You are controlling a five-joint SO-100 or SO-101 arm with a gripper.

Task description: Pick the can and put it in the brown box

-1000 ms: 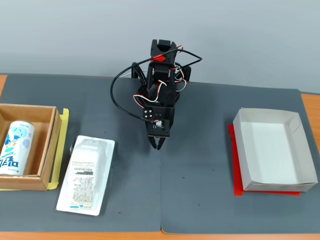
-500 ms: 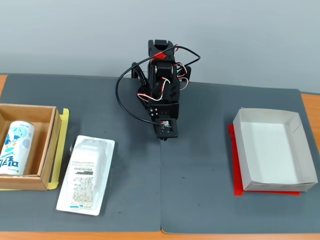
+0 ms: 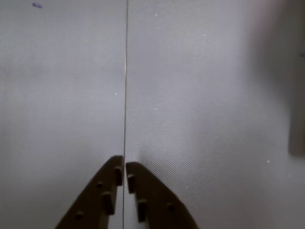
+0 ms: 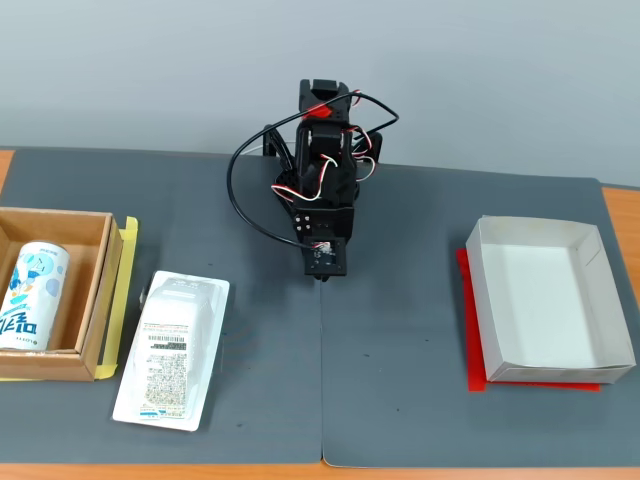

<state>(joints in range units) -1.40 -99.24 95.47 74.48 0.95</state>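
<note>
In the fixed view the white can (image 4: 32,296) with light-blue graphics lies on its side inside the brown box (image 4: 102,300) at the left edge of the table. The arm is folded at the middle back, and my gripper (image 4: 322,278) points down at the mat, far to the right of the box. In the wrist view my gripper (image 3: 124,167) has its two dark fingers nearly touching, shut and empty, over the grey mat seam (image 3: 126,95). The can and the box are out of the wrist view.
A flat white plastic-wrapped packet (image 4: 172,350) lies just right of the brown box. A white paper tray (image 4: 590,250) on a red underlay stands at the right. The grey mat (image 4: 400,350) covers the table.
</note>
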